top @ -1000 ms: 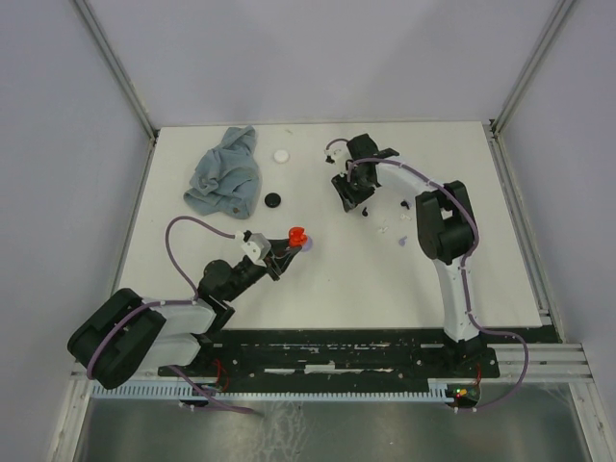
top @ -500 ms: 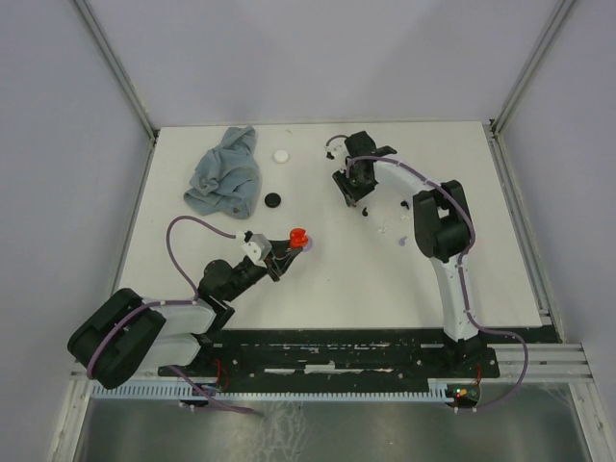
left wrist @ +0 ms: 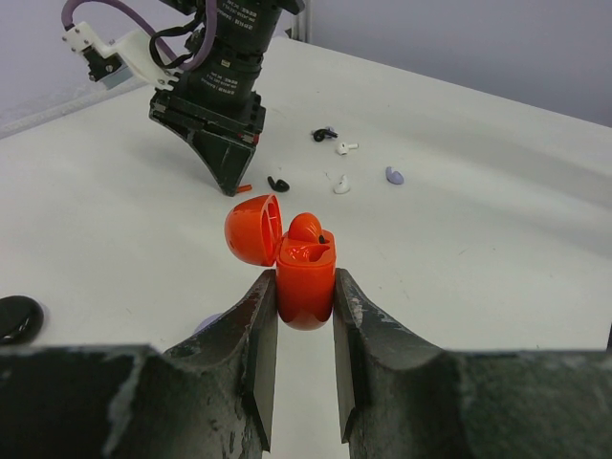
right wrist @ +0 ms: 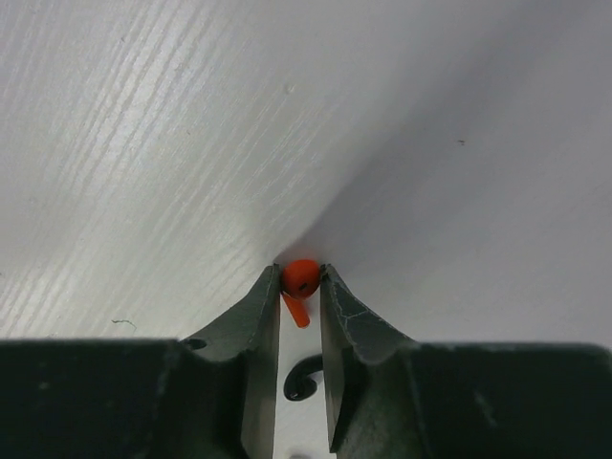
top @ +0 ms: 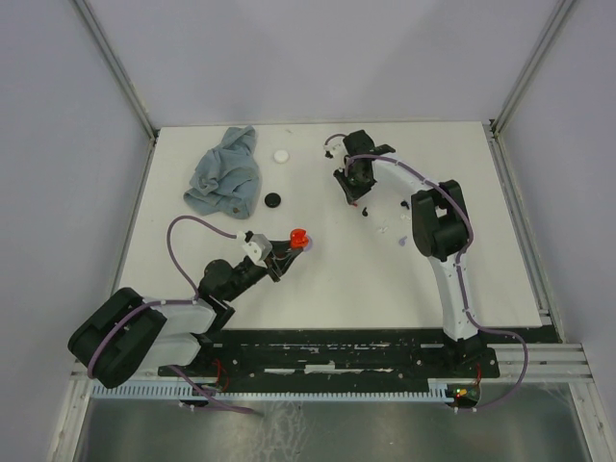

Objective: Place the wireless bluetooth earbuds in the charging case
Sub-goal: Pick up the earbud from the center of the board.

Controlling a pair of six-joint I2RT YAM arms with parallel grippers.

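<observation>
1. Jaws on the left gripper (left wrist: pixel 305 289) are nearly closed, clamped on both sides of the red charging case (left wrist: pixel 306 277). The arm reaches in low from the near-left.
2. Case is upright, centre-left of the table (top: pixel 318 289), lid flipped open to the left. A rounded red shape sits in the open top; cannot tell if it is an earbud.
3. Blue-grey cloth (top: pixel 226 173) is crumpled at far left.
4. White disc (top: pixel 280 155) lies just right of the cloth; black disc (top: pixel 273 200) is nearer the arms, beside the cloth's lower edge.
5. Right gripper (right wrist: pixel 299 280) points tip-down at the far middle of the table. Its jaws are narrowed to a slit, pinching the red earbud (right wrist: pixel 299 277) by its round head, stem hanging back between the fingers, right at the table surface.
6. Black earbud (left wrist: pixel 278 182) lies just beside the right gripper's tip.
7. Further right, loose on the table: second black earbud (left wrist: pixel 325 134), two white earbuds (left wrist: pixel 345 147) (left wrist: pixel 340 185), lavender earbud (left wrist: pixel 394 176). All lie well apart from the case.
</observation>
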